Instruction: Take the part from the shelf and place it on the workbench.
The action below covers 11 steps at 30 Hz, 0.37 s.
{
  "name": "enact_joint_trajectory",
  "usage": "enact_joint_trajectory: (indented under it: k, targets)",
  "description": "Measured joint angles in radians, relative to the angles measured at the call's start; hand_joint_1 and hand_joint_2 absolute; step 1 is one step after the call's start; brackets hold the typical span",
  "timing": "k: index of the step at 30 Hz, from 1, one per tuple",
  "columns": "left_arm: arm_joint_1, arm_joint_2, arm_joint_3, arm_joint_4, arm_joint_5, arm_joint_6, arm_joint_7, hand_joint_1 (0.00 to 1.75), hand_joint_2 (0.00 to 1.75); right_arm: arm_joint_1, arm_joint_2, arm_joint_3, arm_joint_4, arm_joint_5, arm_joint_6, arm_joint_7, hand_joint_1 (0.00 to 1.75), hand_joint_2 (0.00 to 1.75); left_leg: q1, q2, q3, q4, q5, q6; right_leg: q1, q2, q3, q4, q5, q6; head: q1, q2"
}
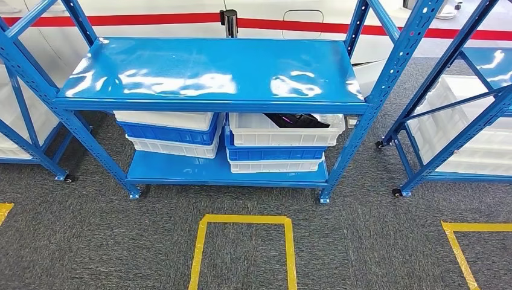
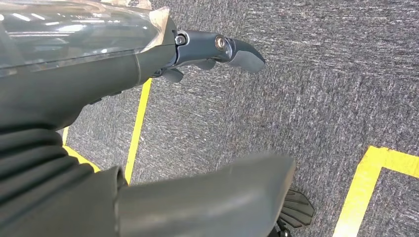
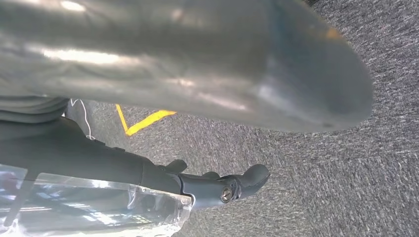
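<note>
Hands at rest: left hand (image 2: 217,49) and right hand (image 3: 227,185) hung beside the body over grey carpet (image 2: 306,89), fingers loosely apart and holding nothing. Neither arm was raised toward the shelf (image 1: 211,72). The dark part (image 1: 296,121) lay in the top white bin (image 1: 284,136) of the stack at the lower shelf's right end, beneath the blue top board. Judged step: approach. A good reach would come in low under the board's front edge, probably with the right hand, descending into the bin from above.
</note>
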Motion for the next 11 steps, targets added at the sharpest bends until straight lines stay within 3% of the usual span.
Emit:
enact_joint_trajectory:
  k: [7, 11]
  targets:
    - [0.0, 0.0, 0.0, 0.0, 0.0, 0.0, 0.0, 0.0, 1.75, 0.0, 0.0, 0.001, 0.0, 0.0, 0.0, 0.0, 0.0, 0.0, 0.0, 0.0, 0.0, 0.0, 0.0, 0.0, 0.0, 0.0, 0.0, 0.0, 0.0, 0.0, 0.0, 0.0]
    - [0.0, 0.001, 0.0, 0.0, 0.0, 0.0, 0.0, 0.0, 1.75, 0.0, 0.0, 0.001, 0.0, 0.0, 0.0, 0.0, 0.0, 1.75, 0.0, 0.0, 0.0, 0.0, 0.0, 0.0, 0.0, 0.0, 0.0, 0.0, 0.0, 0.0, 0.0, 0.0]
